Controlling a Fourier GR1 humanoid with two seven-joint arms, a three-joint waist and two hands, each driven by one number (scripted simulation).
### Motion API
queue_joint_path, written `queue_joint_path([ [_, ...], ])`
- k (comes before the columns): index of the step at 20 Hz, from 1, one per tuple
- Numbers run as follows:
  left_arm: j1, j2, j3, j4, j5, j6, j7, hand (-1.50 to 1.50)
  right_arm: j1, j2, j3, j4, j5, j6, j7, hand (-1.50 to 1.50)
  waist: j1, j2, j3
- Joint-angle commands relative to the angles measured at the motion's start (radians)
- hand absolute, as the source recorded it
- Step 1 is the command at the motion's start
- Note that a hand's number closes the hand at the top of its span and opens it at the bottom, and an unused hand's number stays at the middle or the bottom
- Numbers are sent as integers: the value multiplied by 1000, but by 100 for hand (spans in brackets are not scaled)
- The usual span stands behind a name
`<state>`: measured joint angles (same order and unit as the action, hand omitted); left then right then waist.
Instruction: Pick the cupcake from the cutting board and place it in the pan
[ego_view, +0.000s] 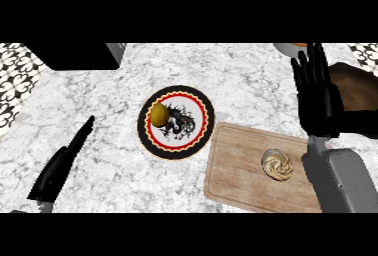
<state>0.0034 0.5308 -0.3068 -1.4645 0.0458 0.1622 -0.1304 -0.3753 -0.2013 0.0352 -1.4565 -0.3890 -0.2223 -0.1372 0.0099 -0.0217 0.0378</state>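
A cream-swirled cupcake (277, 165) stands on the wooden cutting board (236, 180) at the lower right. My right hand (317, 97) is open, its fingers straight and pointing away from me. It hovers past the board's far right corner, beyond the cupcake and apart from it. Behind that hand, at the right edge, lies the dark brown pan (358, 87), partly hidden by the hand and forearm. My left hand (63, 160) shows edge-on at the lower left, open, fingers straight, holding nothing.
A round plate (203, 107) with a red and black rim sits mid-counter, left of the board, with a yellow food item (158, 114) on it. A black box (74, 55) stands at the back left. A bowl's rim (289, 47) shows at the top right.
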Motion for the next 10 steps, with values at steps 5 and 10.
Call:
queue_joint_path([
  [5, -109, -88, 177, -24, 145, 78, 59, 0, 257, -107, 110, 91, 60, 243, -68, 150, -22, 26, -37],
  [10, -124, -132, 203, -18, 189, 116, 121, 0, 416, -221, 34, 34, 308, -36, -225, -150, -87, 12, -40],
])
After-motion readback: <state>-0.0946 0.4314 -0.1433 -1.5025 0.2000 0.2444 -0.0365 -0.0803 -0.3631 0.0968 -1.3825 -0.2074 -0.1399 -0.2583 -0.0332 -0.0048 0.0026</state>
